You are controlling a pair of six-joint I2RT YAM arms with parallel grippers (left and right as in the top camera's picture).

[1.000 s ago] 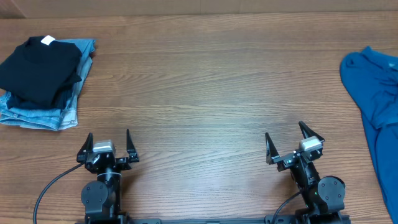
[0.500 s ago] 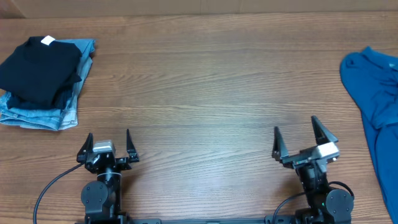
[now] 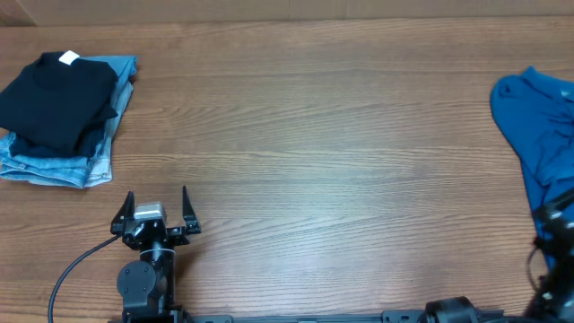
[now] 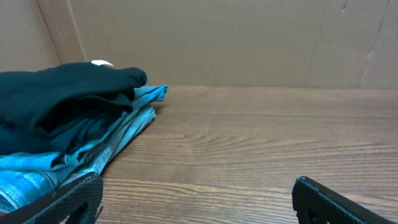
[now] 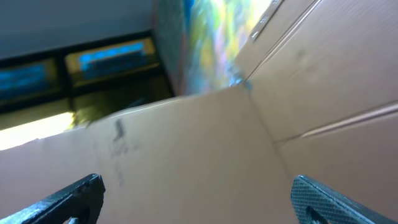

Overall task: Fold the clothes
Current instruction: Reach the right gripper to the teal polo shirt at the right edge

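Note:
The clothes point(image 3: 541, 135), a teal-blue shirt, lie rumpled at the table's right edge, partly cut off by the overhead frame. My left gripper point(image 3: 158, 199) rests near the front left, far from the shirt. It is open point(image 4: 196, 191) with only bare wood between its fingers. Only a dark part of my right arm point(image 3: 558, 224) shows in the overhead view, at the right edge over the shirt's lower part. In the right wrist view my right gripper point(image 5: 196, 186) is open and empty, tilted up at a cardboard wall point(image 5: 205, 143). The shirt does not show there.
A black folded garment point(image 3: 58, 100) with a white tag lies on folded light-blue jeans point(image 3: 63, 161) at the back left, also ahead of my left gripper point(image 4: 68, 102). A cardboard wall point(image 4: 217, 43) closes the table's far side. Brown wooden tabletop point(image 3: 314, 144) spans the middle.
My right arm has swung to the right, from the front right of the table to the frame's right edge by the shirt. The left arm has not moved.

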